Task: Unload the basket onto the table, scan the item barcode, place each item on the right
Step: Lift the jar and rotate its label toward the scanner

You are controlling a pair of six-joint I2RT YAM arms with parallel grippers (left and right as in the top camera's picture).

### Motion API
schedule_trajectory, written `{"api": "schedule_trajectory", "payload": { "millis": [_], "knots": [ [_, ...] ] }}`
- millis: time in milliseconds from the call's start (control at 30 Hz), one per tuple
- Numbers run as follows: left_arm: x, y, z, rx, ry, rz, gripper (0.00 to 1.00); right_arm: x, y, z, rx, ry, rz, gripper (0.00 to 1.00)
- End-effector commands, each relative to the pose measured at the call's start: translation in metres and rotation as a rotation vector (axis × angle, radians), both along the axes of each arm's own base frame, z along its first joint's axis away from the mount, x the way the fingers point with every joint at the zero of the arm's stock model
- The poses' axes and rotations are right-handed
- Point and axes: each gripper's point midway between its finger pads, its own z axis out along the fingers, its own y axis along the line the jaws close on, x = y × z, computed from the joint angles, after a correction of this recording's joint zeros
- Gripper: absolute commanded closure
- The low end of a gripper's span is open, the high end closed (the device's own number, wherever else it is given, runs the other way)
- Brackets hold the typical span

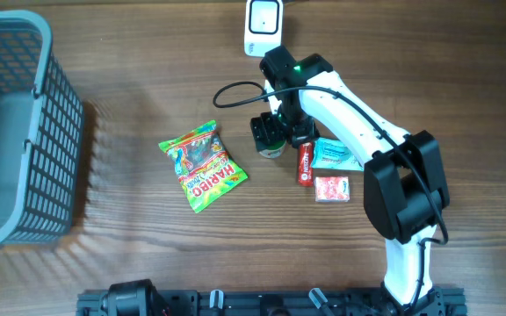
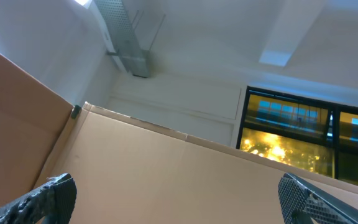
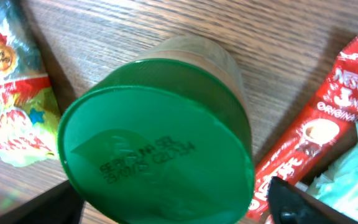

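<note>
While the right hand [image 3: 173, 196] is held spread wide about the green-lidded jar [image 3: 157, 137], one finger to each side of the lid and a dark gap visible beside the right-hand finger, nothing is seen to be gripped. The jar is shown apparently upright on the wooden counter [image 1: 148, 79], between the Haribo bag [image 1: 203, 165] and the red Nescafé stick [image 1: 305, 163], which is just beside it. The white barcode scanner [image 1: 263, 26] is placed near it, at the far edge. Several failures may be anticipated. If the fingers are closed high on the smooth round lid alone, the jar may be squeezed out or tilted in the lift. If they are lowered off-centre, the Nescafé stick may be pinched along with the jar, or the jar may be knocked over against it. No barcode is visible, only a date code printed on the lid, so the wrong face may be presented to the scanner and no read obtained. A black cable [image 1: 234, 88] looped between jar and scanner may be snagged in transit. The left hand [image 2: 176, 193] is pointed at the ceiling, fingers wide apart and empty.
</note>
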Motion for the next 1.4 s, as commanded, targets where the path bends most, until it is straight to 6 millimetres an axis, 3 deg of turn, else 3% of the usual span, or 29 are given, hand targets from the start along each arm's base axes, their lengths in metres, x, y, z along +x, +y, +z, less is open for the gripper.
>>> {"api": "schedule_trajectory", "payload": {
  "millis": [0,200,367,467,733,933,1067,1267,1367],
  "knots": [
    [0.001,-0.001,0.000,-0.003,-0.001,-0.014,0.00,-0.001,0.011,0.017,0.042,0.028,-0.108,0.01],
    [0.001,-0.001,0.000,-0.003,-0.001,-0.014,0.00,-0.004,0.028,0.053,0.096,0.154,-0.445,0.00],
    [0.001,-0.001,0.000,-0.003,-0.001,-0.011,0.00,0.005,0.019,0.040,-0.021,0.129,-0.761,0.00],
    [0.001,-0.001,0.000,-0.003,-0.002,-0.012,0.00,0.009,0.010,0.027,-0.093,0.084,-0.851,0.01],
    [0.001,-0.002,0.000,0.000,-0.001,-0.015,0.00,0.011,0.006,-0.001,-0.160,0.100,-0.872,0.01],
    [0.004,-0.024,0.001,0.092,0.006,-0.112,0.00,0.009,0.008,-0.033,-0.203,0.145,-0.866,0.00],
    [0.000,-0.024,0.001,0.095,-0.001,-0.116,0.00,0.004,0.011,-0.052,-0.225,0.184,-0.862,0.00],
    [-0.003,-0.024,0.000,0.097,-0.011,-0.157,0.00,-0.003,0.013,-0.069,-0.255,0.212,-0.851,0.07],
    [-0.003,-0.024,0.000,0.096,-0.011,-0.159,0.00,-0.003,0.017,-0.069,-0.242,0.225,-0.853,0.16]
  ]
}}
